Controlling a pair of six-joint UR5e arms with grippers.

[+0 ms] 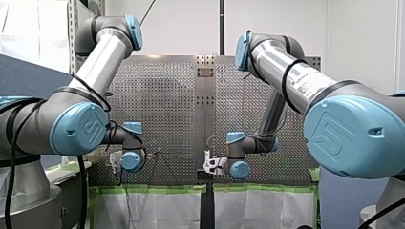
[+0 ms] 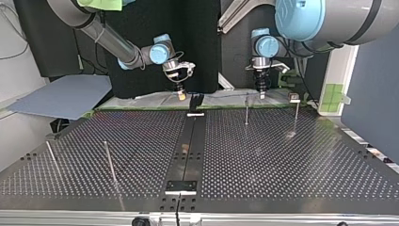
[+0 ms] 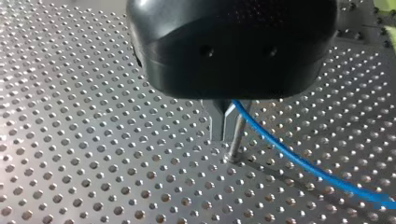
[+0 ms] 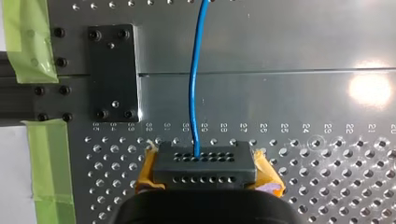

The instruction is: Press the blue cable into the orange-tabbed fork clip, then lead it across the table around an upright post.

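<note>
The blue cable leaves my left gripper, whose metal fingers are shut on it, and trails off beside it. A thin upright post stands right against those fingers. In the right wrist view the cable runs straight ahead from my right gripper, whose dark holed fingers with yellow-orange pads are shut on it. In the top view my right gripper hangs beside a black screwed plate on the central strip, and my left gripper hangs near a post.
A second post stands at the top view's right, and two leaning rods stand at its left. A black screwed plate and green tape lie by the table's edge near my right gripper.
</note>
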